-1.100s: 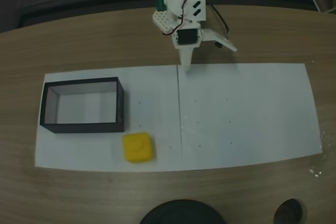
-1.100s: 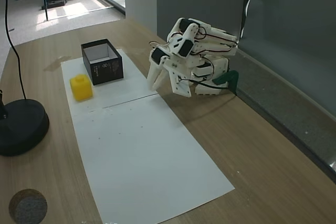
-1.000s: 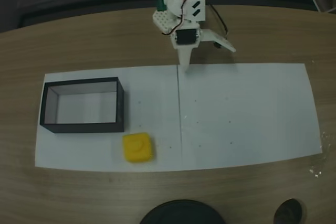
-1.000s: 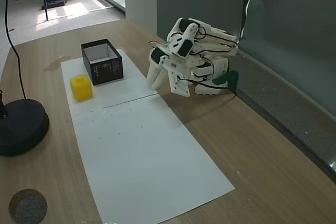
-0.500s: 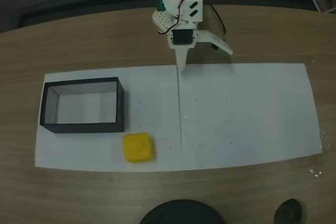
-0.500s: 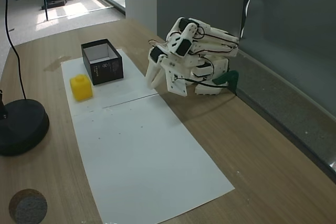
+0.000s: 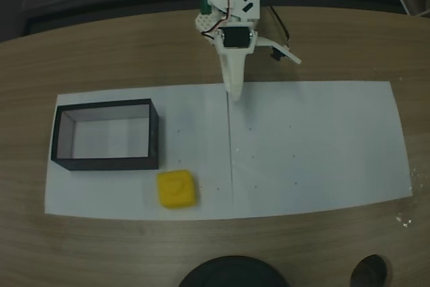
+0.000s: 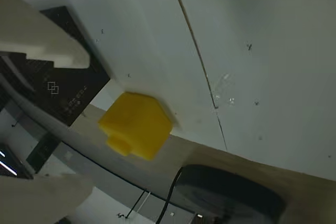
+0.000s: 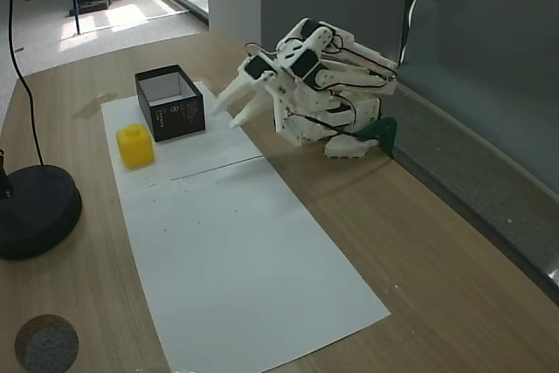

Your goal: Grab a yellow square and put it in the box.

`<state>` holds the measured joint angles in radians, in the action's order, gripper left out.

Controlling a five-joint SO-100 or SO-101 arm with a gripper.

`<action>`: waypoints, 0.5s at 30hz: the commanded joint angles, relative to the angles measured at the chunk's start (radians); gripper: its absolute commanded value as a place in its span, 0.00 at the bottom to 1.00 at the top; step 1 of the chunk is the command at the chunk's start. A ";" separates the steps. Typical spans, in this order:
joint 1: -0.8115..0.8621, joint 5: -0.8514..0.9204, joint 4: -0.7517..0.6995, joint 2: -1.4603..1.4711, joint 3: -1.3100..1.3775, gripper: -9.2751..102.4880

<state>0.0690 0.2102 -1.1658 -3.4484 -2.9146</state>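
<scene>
The yellow square [image 7: 177, 188] lies on white paper just in front of the box's right corner in a fixed view, and it also shows from the side [image 9: 135, 146]. Beside it stands the box [image 7: 107, 162], a low black-walled tray with a white floor [image 9: 179, 113]. My white gripper [image 7: 235, 92] hangs over the paper's far edge, well apart from both. From the side the gripper [image 9: 227, 111] is raised and points toward the box. In the wrist view the gripper [image 8: 86, 123] is open and holds nothing, and the yellow square [image 8: 136, 124] lies ahead beyond its fingers [image 8: 52, 51].
A long white paper sheet [image 7: 316, 146] covers the middle of the wooden table. A black round lamp base [image 9: 35, 211] and a dark disc [image 9: 45, 342] sit near the table's front edge. A grey wall ledge [image 9: 489, 189] runs behind the arm.
The gripper has lifted off the table and tilted up and outward, from pointing down near the paper's edge to pointing toward the box. Block and box have not moved.
</scene>
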 commanded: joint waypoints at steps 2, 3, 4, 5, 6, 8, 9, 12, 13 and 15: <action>0.003 0.005 0.051 0.009 0.175 0.29; 0.003 0.005 0.044 0.034 0.212 0.32; 0.003 0.005 0.041 0.072 0.245 0.34; 0.006 0.005 0.040 0.124 0.279 0.37; 0.017 0.003 0.040 0.186 0.314 0.38; 0.041 -0.031 0.048 0.333 0.402 0.39; 0.051 -0.044 0.049 0.414 0.456 0.39; 0.043 -0.058 0.029 0.684 0.634 0.38; 0.043 -0.058 0.012 0.779 0.695 0.37; 0.046 -0.058 -0.029 0.969 0.833 0.37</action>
<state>0.1074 0.1580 -1.1689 -2.7290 -2.2596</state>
